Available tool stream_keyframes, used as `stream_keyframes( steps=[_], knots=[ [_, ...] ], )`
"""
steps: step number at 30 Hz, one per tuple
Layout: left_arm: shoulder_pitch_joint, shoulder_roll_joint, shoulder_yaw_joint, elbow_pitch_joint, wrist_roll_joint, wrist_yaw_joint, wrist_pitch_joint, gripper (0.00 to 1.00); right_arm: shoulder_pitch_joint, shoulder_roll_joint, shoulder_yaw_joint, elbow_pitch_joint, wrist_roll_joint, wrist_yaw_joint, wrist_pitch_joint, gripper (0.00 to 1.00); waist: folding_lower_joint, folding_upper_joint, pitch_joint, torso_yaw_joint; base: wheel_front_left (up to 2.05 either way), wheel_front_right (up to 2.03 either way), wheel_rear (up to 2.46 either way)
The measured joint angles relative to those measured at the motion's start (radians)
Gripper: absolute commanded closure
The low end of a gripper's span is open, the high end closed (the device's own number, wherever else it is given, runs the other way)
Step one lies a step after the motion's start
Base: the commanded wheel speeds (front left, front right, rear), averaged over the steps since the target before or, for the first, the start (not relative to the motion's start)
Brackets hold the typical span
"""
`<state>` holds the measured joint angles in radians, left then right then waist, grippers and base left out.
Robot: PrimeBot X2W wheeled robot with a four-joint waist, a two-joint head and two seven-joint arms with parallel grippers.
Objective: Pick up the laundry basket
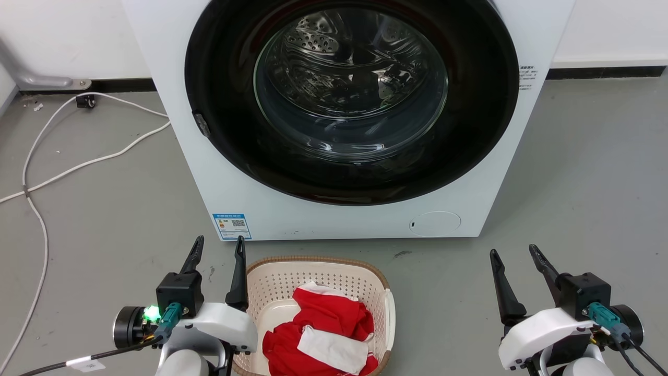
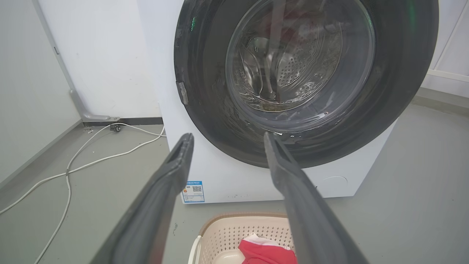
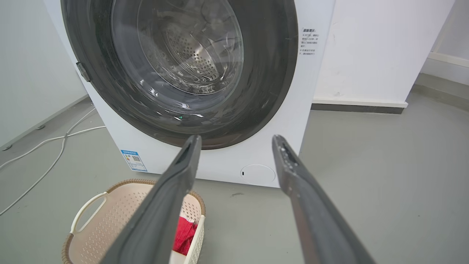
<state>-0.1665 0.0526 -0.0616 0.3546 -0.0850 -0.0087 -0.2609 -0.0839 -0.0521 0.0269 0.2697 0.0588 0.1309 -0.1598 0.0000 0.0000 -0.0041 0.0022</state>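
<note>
The laundry basket (image 1: 323, 277) is cream perforated plastic with a brown woven-look rim and white side handles. It sits on the grey floor just before the washer, with red and white cloth (image 1: 323, 334) inside. My left gripper (image 1: 218, 247) hangs open above the basket's left edge, its right finger over the rim. Well to the right of the basket, my right gripper (image 1: 514, 250) is open over bare floor. The left wrist view has the basket (image 2: 234, 231) low between the fingers. In the right wrist view the basket (image 3: 110, 216) lies at the lower left.
A white front-loading washer (image 1: 469, 172) with a closed dark-rimmed glass door stands right behind the basket. White cables (image 1: 62, 167) trail over the floor at the left, running to the wall. Open grey floor (image 1: 589, 198) stretches to the right of the washer.
</note>
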Motion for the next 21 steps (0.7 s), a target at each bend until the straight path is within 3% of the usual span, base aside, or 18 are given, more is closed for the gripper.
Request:
stream_keyframes(
  steps=[10,21],
  knots=[
    [0.000,0.000,0.003,0.003,-0.008,0.001,-0.001,0.00,-0.004,0.000,0.020,0.012,0.018,0.000,-0.004,0.00,0.0000,0.0000,0.010,0.006,0.00,0.00,0.00],
    [-0.017,0.000,0.032,0.037,-0.025,0.009,-0.001,0.00,-0.046,0.000,0.117,0.022,0.058,0.000,0.012,0.00,0.0000,0.0000,0.073,0.023,0.00,0.00,0.00]
  ],
)
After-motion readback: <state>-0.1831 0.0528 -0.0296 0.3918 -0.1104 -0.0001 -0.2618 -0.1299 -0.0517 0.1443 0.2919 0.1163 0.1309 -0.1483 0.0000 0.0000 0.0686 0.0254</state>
